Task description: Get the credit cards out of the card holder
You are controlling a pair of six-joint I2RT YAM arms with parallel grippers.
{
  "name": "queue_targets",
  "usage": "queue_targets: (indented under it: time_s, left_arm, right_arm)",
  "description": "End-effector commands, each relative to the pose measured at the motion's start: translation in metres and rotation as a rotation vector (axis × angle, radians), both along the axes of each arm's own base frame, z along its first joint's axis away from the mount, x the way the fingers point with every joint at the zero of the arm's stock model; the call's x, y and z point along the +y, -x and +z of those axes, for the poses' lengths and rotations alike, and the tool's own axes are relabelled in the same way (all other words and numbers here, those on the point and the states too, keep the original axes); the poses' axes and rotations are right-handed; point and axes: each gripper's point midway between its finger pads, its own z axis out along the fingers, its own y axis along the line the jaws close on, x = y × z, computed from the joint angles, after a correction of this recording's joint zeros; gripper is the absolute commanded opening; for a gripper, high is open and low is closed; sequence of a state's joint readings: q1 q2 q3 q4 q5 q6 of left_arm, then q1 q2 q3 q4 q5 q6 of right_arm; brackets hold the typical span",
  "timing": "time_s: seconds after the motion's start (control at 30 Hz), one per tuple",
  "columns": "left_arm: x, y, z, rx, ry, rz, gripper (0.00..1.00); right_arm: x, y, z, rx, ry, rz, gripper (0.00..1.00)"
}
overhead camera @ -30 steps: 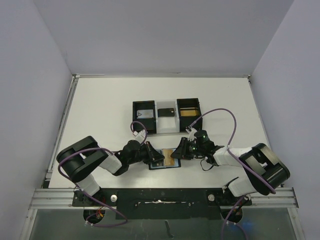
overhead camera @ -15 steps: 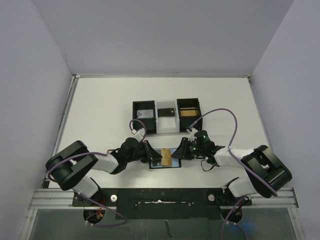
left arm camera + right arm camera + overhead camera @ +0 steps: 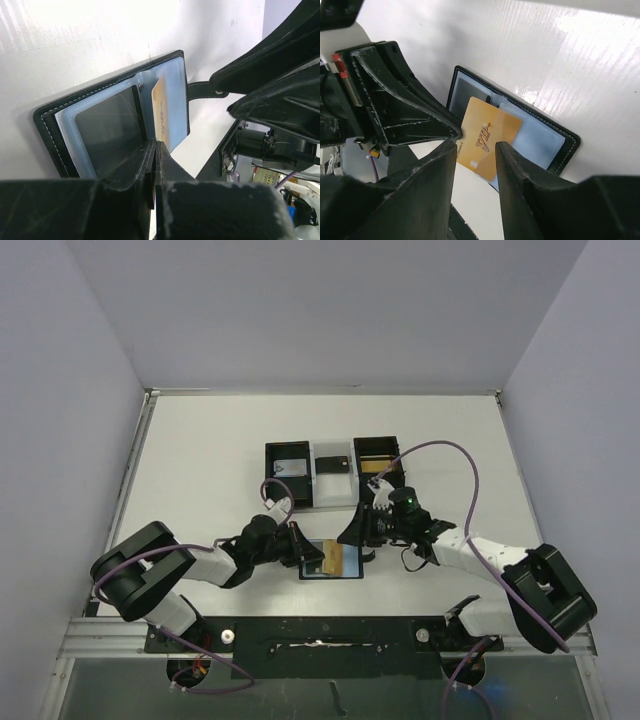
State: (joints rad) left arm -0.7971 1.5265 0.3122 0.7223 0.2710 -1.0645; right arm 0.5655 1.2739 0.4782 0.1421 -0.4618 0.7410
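The card holder (image 3: pixel 350 564) lies open on the table between the arms; it also shows in the left wrist view (image 3: pixel 107 125) and the right wrist view (image 3: pixel 470 95). A gold-tan credit card (image 3: pixel 328 558) marked VIP (image 3: pixel 487 137) sticks partly out of a blue-grey pocket (image 3: pixel 161 110). I cannot tell a grey-blue card from the pockets. My left gripper (image 3: pixel 308 552) is shut, its tips (image 3: pixel 155 150) at the gold card's left edge. My right gripper (image 3: pixel 358 538) is open and empty, its fingers (image 3: pixel 475 150) above the gold card, apart from it.
Two black open-top boxes (image 3: pixel 290 480) (image 3: pixel 378 455) stand behind the holder; the left one holds a pale card, the right one something gold-tan. A small black rectangle (image 3: pixel 333 463) lies between them. The holder's closing tab (image 3: pixel 202 90) points toward the right gripper.
The gold card has slid partly out toward the holder's middle. My right gripper has lifted and drawn back from the holder. My left arm has shifted pose, its gripper still on the holder.
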Motion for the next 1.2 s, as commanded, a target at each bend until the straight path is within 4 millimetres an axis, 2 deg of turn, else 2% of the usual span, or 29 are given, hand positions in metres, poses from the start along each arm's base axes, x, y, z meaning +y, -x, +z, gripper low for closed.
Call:
queue_targets:
  time_s: [0.0, 0.07, 0.17, 0.23, 0.43, 0.63, 0.77, 0.93, 1.17]
  left_arm:
    - [-0.014, -0.008, 0.018, -0.046, 0.059, -0.029, 0.00]
    - [-0.015, -0.008, 0.017, -0.043, 0.058, -0.033, 0.00]
    - [-0.018, -0.006, 0.016, -0.031, 0.075, -0.044, 0.01]
    - [-0.021, -0.004, 0.018, -0.027, 0.100, -0.057, 0.07]
    - [-0.036, 0.003, 0.031, -0.030, 0.198, -0.129, 0.21]
    - [-0.030, -0.001, 0.028, -0.035, 0.192, -0.060, 0.14]
    - [-0.022, -0.004, 0.023, -0.037, 0.140, -0.030, 0.00]
    - [-0.013, -0.007, 0.018, -0.045, 0.066, 0.001, 0.00]
    - [-0.002, -0.009, 0.024, -0.080, -0.004, 0.015, 0.00]
  right_arm:
    - [0.013, 0.011, -0.012, 0.048, 0.022, 0.070, 0.38]
    - [0.010, 0.017, -0.031, 0.099, 0.049, 0.038, 0.38]
    - [0.009, 0.026, -0.046, 0.146, 0.042, 0.028, 0.38]
    - [0.005, 0.028, -0.057, 0.178, 0.059, 0.014, 0.35]
    - [-0.001, 0.029, -0.067, 0.194, 0.074, -0.029, 0.32]
    - [-0.008, 0.032, -0.074, 0.202, 0.113, -0.033, 0.32]
    - [-0.009, 0.029, -0.072, 0.190, 0.123, -0.044, 0.32]
    - [-0.006, 0.021, -0.060, 0.151, 0.103, -0.044, 0.34]
    - [-0.001, 0.005, -0.023, 0.046, 0.054, -0.046, 0.40]
